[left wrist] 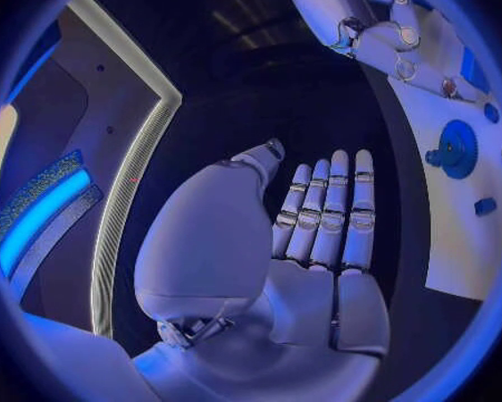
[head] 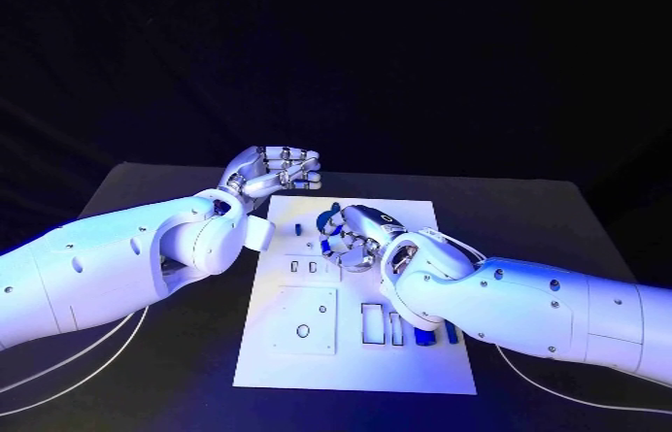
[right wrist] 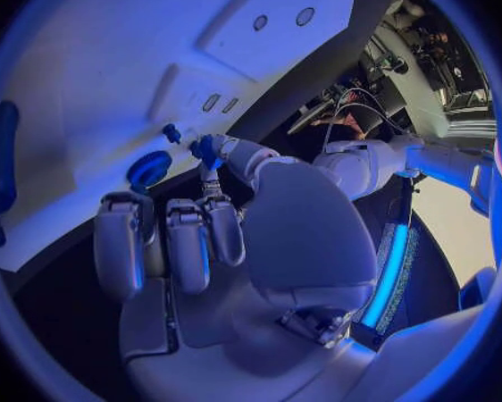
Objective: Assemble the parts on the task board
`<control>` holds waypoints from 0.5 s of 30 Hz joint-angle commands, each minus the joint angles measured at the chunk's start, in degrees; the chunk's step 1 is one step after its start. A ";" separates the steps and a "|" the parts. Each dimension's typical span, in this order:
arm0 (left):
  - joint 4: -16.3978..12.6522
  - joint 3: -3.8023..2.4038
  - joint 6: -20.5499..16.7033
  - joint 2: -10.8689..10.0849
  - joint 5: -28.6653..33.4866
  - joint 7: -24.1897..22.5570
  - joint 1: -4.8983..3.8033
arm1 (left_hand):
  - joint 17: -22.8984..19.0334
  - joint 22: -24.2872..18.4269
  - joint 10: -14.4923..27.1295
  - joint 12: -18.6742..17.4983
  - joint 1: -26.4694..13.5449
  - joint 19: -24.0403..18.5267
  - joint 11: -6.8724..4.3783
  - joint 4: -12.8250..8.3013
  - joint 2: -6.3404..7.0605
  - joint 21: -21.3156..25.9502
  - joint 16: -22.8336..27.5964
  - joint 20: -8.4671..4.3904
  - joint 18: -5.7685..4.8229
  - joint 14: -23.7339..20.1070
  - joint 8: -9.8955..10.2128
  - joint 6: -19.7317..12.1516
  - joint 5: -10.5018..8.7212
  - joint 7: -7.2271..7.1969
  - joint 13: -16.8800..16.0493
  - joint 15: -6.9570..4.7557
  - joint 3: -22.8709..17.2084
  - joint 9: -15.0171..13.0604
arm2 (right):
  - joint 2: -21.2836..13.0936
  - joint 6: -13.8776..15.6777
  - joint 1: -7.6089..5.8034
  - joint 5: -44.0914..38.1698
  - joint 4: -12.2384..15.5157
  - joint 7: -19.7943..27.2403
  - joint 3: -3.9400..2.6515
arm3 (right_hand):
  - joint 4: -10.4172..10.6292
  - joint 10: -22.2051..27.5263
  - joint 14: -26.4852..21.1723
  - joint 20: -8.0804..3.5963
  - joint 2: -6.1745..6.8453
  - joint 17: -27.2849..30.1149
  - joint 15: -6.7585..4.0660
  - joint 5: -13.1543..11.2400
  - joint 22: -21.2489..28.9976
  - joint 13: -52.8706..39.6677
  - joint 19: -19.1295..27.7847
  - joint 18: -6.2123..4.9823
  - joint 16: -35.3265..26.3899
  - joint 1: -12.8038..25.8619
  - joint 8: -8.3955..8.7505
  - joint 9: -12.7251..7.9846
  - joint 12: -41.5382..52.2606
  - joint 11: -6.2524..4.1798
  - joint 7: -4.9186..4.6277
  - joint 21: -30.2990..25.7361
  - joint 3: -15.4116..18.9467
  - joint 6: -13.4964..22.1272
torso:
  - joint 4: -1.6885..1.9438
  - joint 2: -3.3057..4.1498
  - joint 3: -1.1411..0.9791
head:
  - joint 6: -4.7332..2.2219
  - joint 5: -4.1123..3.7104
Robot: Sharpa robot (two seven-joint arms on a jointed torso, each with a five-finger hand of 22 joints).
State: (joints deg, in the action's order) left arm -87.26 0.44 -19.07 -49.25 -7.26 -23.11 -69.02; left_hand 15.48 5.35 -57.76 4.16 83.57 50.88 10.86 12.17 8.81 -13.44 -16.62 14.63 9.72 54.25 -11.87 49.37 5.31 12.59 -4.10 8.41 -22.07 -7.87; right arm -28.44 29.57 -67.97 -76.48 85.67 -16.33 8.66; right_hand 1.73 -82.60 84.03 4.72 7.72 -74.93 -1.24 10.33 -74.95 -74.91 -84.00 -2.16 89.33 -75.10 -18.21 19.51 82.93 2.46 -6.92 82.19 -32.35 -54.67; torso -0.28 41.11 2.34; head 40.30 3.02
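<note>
Blue part [right wrist: 205, 147] pinched in right robot hand [head: 353, 238].

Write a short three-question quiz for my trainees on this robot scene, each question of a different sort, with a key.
1. True or false: the left hand holds a blue part.
2. Which hand pinches a small blue part over the white board? A) left B) right C) neither
3. Fill in: the left hand sits beside the board's far ____ corner.

Key: 1 false, its fingers are apart and it holds nothing. 2 B. 3 left.
</note>
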 commanded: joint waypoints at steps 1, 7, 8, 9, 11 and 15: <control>-0.22 -0.04 0.24 0.21 0.21 -0.32 -0.05 | 0.05 -0.08 0.06 -0.24 -0.50 0.17 0.19 -0.04 -0.03 -0.26 -0.30 0.24 0.78 -0.28 -0.31 -0.32 -0.32 1.61 0.07 0.06 -0.30 -0.09 | 0.77 -0.30 0.65 -3.12 -0.87 -1.55 0.11 | -0.33 0.06 5.62 -0.19 0.38 -13.51 -0.41 0.20 -8.41 -6.60 -0.66 -0.10 0.16 0.62 -4.53 3.50 -0.22 -0.28 0.25 -0.36 0.09 -0.27 | 0.17 0.04 -0.09 | 0.22 0.15; -0.19 -0.04 0.27 0.34 0.21 -0.31 -0.05 | 0.05 -0.08 0.06 -0.24 -0.50 0.17 0.19 -0.04 -0.03 -0.26 -0.30 0.24 0.78 -0.28 -0.31 -0.32 -0.32 1.61 0.07 0.06 -0.30 -0.09 | 1.76 -1.28 1.65 -3.65 -1.56 -2.18 0.28 | -0.09 0.02 5.62 -0.17 1.04 -13.51 -0.39 0.38 -8.44 -6.63 -0.69 -0.10 0.15 1.65 -4.80 3.56 -0.22 -0.27 0.25 -0.39 0.40 -0.02 | 0.14 0.04 -0.07 | 0.49 0.43; -0.17 -0.04 0.27 0.35 0.21 -0.31 -0.05 | 0.05 -0.08 0.06 -0.24 -0.50 0.17 0.19 -0.04 -0.03 -0.26 -0.30 0.24 0.78 -0.28 -0.31 -0.32 -0.32 1.61 0.07 0.06 -0.30 -0.09 | 1.81 -1.49 1.75 -3.74 -1.57 -2.27 0.30 | -0.09 0.02 5.62 -0.17 1.04 -13.51 -0.39 0.38 -8.44 -6.63 -0.69 -0.10 0.15 1.65 -4.80 3.56 -0.22 -0.27 0.25 -0.39 0.40 -0.02 | 0.16 0.06 -0.07 | 0.55 0.45; -0.16 -0.04 0.27 0.35 0.21 -0.32 -0.05 | 0.05 -0.08 0.06 -0.24 -0.50 0.17 0.19 -0.04 -0.03 -0.26 -0.30 0.24 0.78 -0.28 -0.31 -0.32 -0.32 1.61 0.07 0.06 -0.30 -0.09 | 1.84 -1.69 1.83 -3.83 -1.55 -2.35 0.32 | -0.05 0.00 5.62 -0.17 1.16 -13.51 -0.39 0.35 -8.45 -6.64 -0.70 -0.10 0.15 1.80 -4.84 3.56 -0.21 -0.27 0.25 -0.38 0.46 0.02 | 0.12 0.04 -0.07 | 0.59 0.48; -0.13 -0.04 0.27 0.34 0.21 -0.31 -0.05 | 0.05 -0.08 0.06 -0.24 -0.50 0.17 0.19 -0.04 -0.03 -0.26 -0.30 0.24 0.78 -0.28 -0.31 -0.32 -0.32 1.61 0.07 0.06 -0.30 -0.09 | 1.85 -2.02 1.93 -3.97 -1.52 -2.47 0.35 | -0.01 -0.02 5.63 -0.17 1.25 -13.54 -0.39 0.33 -8.46 -6.67 -0.71 -0.10 0.16 1.93 -4.87 3.56 -0.19 -0.27 0.26 -0.38 0.50 0.05 | 0.09 0.03 -0.08 | 0.65 0.51; -0.06 -0.04 0.27 0.27 0.21 -0.31 -0.05 | 0.05 -0.08 0.06 -0.24 -0.50 0.17 0.19 -0.04 -0.03 -0.26 -0.30 0.24 0.78 -0.28 -0.31 -0.32 -0.32 1.61 0.07 0.06 -0.30 -0.09 | 1.79 -2.55 2.09 -4.18 -1.41 -2.61 0.43 | 0.08 -0.08 5.63 -0.17 1.46 -13.53 -0.40 0.26 -8.46 -6.73 -0.71 -0.10 0.16 2.21 -4.94 3.56 -0.15 -0.27 0.27 -0.40 0.62 0.09 | -0.04 -0.03 -0.09 | 0.84 0.58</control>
State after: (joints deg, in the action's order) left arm -87.24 0.44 -19.08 -49.04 -7.26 -23.08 -69.03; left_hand 15.47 5.35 -57.76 4.16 83.57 50.88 10.86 12.17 8.81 -13.43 -16.62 14.63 9.72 54.25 -11.87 49.37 5.31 12.59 -4.10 8.41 -22.07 -7.87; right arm -26.66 28.62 -65.97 -79.19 84.14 -18.35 9.07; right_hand 1.89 -82.60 84.03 4.72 9.23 -74.92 -1.24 10.43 -74.94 -74.91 -84.00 -2.16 89.33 -73.59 -20.74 19.57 82.92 2.46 -6.88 82.18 -32.01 -54.70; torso -0.21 41.14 2.25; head 41.02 3.57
